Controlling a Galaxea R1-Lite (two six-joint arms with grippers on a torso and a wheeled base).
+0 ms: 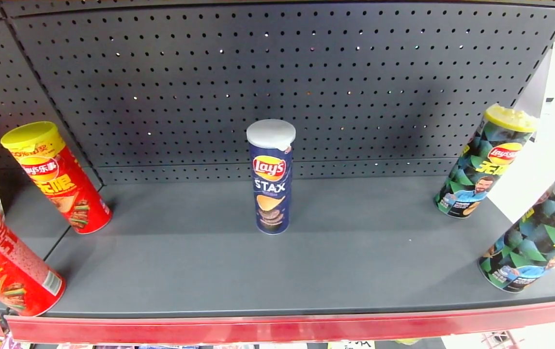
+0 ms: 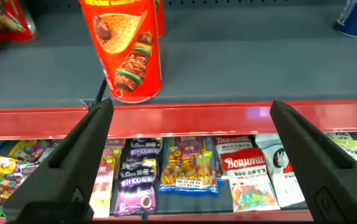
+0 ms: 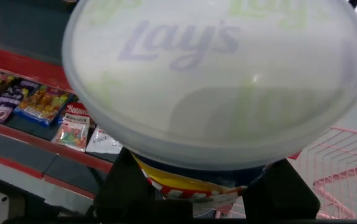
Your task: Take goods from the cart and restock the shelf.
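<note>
The right gripper (image 3: 197, 193) is clamped around a chip can (image 3: 215, 74), lid facing up at us, and the pink cart (image 3: 346, 168) is just behind it. The left gripper (image 2: 190, 168) hangs wide apart with nothing in it, in front of the shelf (image 1: 306, 271). Up there stand a blue can (image 1: 271, 179) in the middle, red cans (image 1: 57, 177) on the left and green cans (image 1: 485, 162) on the right. There are big gaps between them, so I'd say it's early going, and this can is not yet placed.

Bright glare flanks the shelf (image 1: 306, 271) on its right, soft shadow darkening the pegboard (image 1: 258, 72).
</note>
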